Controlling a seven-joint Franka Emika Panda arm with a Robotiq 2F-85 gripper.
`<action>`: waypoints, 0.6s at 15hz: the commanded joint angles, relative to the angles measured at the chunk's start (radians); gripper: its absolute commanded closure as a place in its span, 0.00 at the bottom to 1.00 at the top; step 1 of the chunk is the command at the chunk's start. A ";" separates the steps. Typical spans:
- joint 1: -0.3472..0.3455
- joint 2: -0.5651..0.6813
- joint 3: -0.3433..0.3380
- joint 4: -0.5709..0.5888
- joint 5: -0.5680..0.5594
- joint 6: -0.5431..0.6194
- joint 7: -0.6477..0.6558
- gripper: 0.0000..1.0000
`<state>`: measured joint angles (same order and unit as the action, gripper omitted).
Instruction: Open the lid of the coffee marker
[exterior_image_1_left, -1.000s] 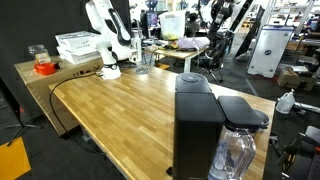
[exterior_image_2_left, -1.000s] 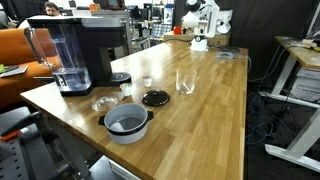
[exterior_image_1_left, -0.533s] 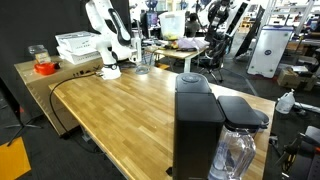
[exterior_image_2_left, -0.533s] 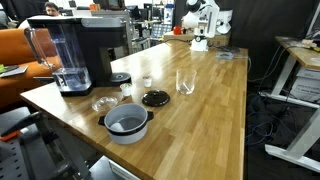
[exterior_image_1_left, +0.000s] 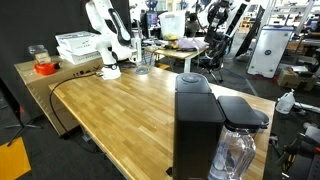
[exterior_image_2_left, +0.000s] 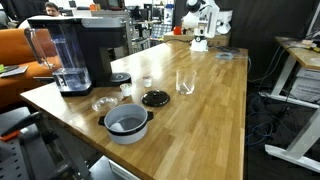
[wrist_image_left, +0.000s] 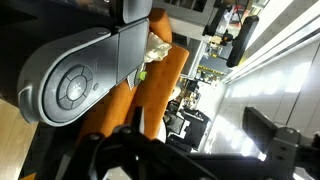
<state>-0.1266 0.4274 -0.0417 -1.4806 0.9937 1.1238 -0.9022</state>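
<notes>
We see the coffee machine (exterior_image_1_left: 198, 130) standing at the near end of the long wooden table (exterior_image_2_left: 205, 110), with its clear water tank (exterior_image_1_left: 237, 152) on the right side in that exterior view. Another robot arm (exterior_image_1_left: 103, 35) stands folded upright at the far end of the same table, well apart from the machine.

In the wrist view the lid (wrist_image_left: 75, 88) fills the left half of the picture: a rounded piece with a ring on its face. It seems to lie down flat on the machine, though the angle is odd and we cannot be sure. Behind it runs something orange.

The gripper (wrist_image_left: 195, 150) shows as dark shapes along the bottom edge of the wrist view. Its jaws stand wide apart and we see nothing between them. It touches neither the lid nor the machine.

In an exterior view, to the right of the machine, we find a clear glass (exterior_image_2_left: 185, 82) standing upright, a round black disc (exterior_image_2_left: 155, 98) lying flat, and nearer to us a grey pot (exterior_image_2_left: 126, 122). At the far left, beside that other arm, white trays (exterior_image_1_left: 77, 45) are stacked on a side bench.
</notes>
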 joint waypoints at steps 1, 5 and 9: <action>-0.018 0.060 0.010 0.077 -0.006 -0.045 0.024 0.00; -0.046 0.152 0.022 0.145 0.020 -0.097 0.029 0.00; -0.067 0.260 0.023 0.249 0.006 -0.135 0.076 0.00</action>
<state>-0.1646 0.6028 -0.0404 -1.3512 0.9967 1.0586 -0.8878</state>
